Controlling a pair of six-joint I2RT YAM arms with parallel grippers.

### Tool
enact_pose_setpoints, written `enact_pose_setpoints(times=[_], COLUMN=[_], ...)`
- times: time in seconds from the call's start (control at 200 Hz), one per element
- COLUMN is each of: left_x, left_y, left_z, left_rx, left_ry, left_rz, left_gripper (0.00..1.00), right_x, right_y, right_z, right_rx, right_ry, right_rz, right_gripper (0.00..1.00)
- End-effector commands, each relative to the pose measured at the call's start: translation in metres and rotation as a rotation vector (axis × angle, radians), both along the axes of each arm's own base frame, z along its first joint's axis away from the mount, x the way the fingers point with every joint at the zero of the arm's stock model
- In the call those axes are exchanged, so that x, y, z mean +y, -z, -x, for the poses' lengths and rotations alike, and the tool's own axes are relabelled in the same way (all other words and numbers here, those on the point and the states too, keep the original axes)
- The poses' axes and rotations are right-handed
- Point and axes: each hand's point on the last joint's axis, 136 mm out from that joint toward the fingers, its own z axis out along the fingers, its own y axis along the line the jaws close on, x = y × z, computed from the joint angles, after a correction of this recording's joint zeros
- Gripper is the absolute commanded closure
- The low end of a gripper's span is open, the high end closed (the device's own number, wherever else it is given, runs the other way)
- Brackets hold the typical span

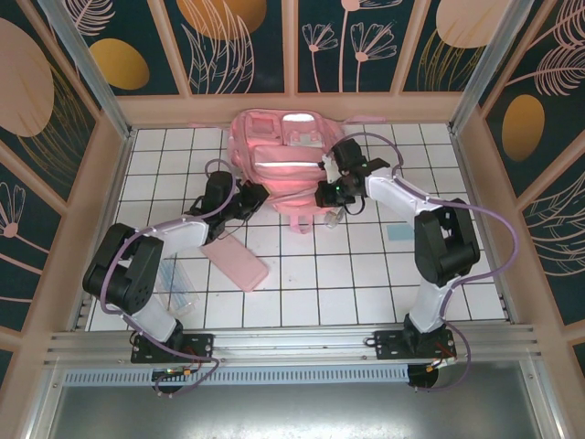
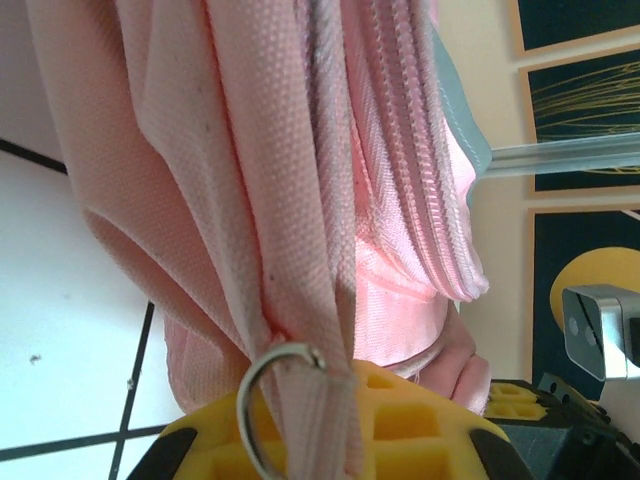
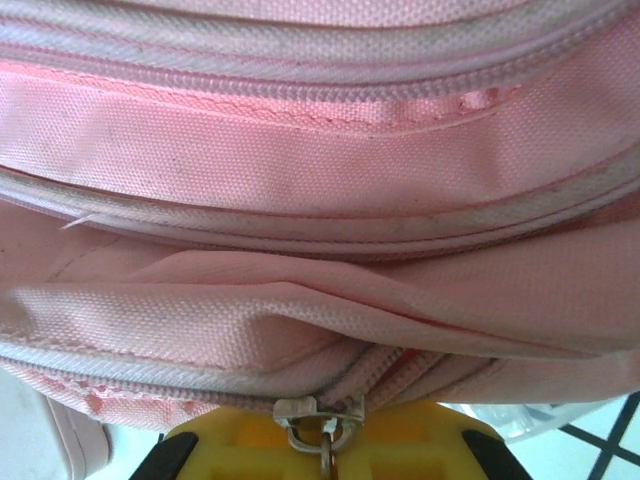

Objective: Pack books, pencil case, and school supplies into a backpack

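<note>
The woven pink backpack (image 1: 283,155) lies by the table's (image 1: 366,293) far edge, with white tiles open on its near side. The left gripper (image 1: 256,196) is clamped on its left edge at a metal ring (image 2: 283,395), the right gripper (image 1: 326,195) at its near-right zipper slider (image 3: 318,414). The flat, round-cornered pencil case (image 1: 236,263) lies apart, near-left of the backpack.

Left pincer (image 1: 256,196) and right pincer (image 1: 324,194) are clamped shut, angled inward.
</note>
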Motion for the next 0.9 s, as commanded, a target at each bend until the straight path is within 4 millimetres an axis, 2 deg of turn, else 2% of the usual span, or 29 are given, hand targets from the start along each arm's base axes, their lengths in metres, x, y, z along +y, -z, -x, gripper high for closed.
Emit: enact_pose_setpoints(times=[0.0, 0.115, 0.15, 0.165, 0.195, 0.23, 0.255, 0.315, 0.42, 0.48, 0.605, 0.71, 0.776, 0.796, 0.896], left_x=[0.059, 0.061, 0.063, 0.065, 0.064, 0.066, 0.067, 0.066, 0.068, 0.069, 0.068, 0.068, 0.069, 0.069, 0.073], left_y=[-0.021, -0.03, -0.034, -0.03, -0.037, -0.041, -0.029, -0.029, -0.033, -0.036, -0.036, -0.036, -0.027, -0.039, -0.036], left_z=[-0.032, -0.051, -0.061, -0.063, -0.073, -0.081, -0.086, -0.094, -0.097, -0.095, -0.088, -0.081, -0.077, -0.074, -0.066], left_rx=[-0.103, -0.154, -0.172, -0.166, -0.19, -0.205, -0.182, -0.199, -0.231, -0.242, -0.251, -0.247, -0.225, -0.249, -0.236], left_ry=[-0.155, -0.154, -0.157, -0.155, -0.149, -0.14, -0.134, -0.114, -0.105, -0.095, -0.051, -0.028, -0.009, -0.01, 0.01], left_rz=[-0.118, -0.171, -0.209, -0.232, -0.27, -0.32, -0.357, -0.389, -0.422, -0.435, -0.448, -0.457, -0.454, -0.443, -0.44], left_gripper=[1.0, 1.0, 1.0, 1.0, 1.0, 1.0, 1.0, 1.0, 1.0, 1.0, 1.0, 1.0, 1.0, 1.0, 1.0], right_x=[-0.07, -0.021, -0.01, -0.007, -0.003, -0.003, -0.006, -0.015, -0.048, -0.067, -0.106, -0.121, -0.132, -0.136, -0.149], right_y=[0.015, 0.004, 0.004, 0.005, 0.006, 0.011, 0.014, 0.022, 0.037, 0.042, 0.045, 0.042, 0.034, 0.031, 0.018], right_z=[-0.029, 0.004, 0.017, 0.022, 0.032, 0.044, 0.05, 0.064, 0.067, 0.058, 0.019, -0.019, -0.047, -0.056, -0.1], right_rx=[-0.005, 0.089, 0.125, 0.143, 0.178, 0.219, 0.239, 0.279, 0.312, 0.293, 0.209, 0.141, 0.064, 0.038, -0.1], right_ry=[0.159, 0.0, -0.043, -0.056, -0.078, -0.088, -0.091, -0.099, -0.026, 0.039, 0.164, 0.207, 0.239, 0.244, 0.236], right_rz=[0.153, -0.019, -0.034, -0.034, -0.016, 0.031, 0.068, 0.153, 0.284, 0.35, 0.541, 0.632, 0.715, 0.744, 0.843], right_gripper=[1.0, 1.0, 1.0, 1.0, 1.0, 1.0, 1.0, 1.0, 1.0, 1.0, 1.0, 1.0, 1.0, 1.0, 1.0])
